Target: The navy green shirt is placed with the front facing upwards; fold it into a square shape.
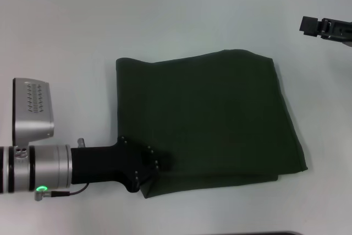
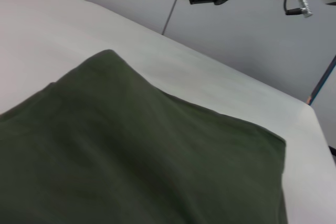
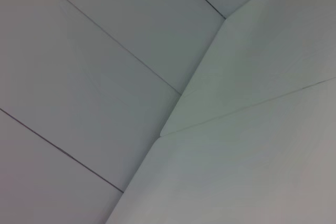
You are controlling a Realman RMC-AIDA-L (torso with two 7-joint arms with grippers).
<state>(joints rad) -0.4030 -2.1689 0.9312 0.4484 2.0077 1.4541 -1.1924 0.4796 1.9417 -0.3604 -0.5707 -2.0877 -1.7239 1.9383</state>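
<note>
Navy green shirt folded roughly square on bench, left end effector at its near-left corner, fingers nearly closed, right end effector raised well apart, open

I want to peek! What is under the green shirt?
Only the white table shows around the navy green shirt, which lies folded flat on it. The left end effector touches its near corner. Anything beneath the cloth is covered.

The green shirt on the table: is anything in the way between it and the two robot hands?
Nothing visible is. The left gripper is already at the near left corner of the navy green shirt, which lies folded into a rough square. The right gripper hangs off to the far right, with only bare table between it and the cloth.
</note>
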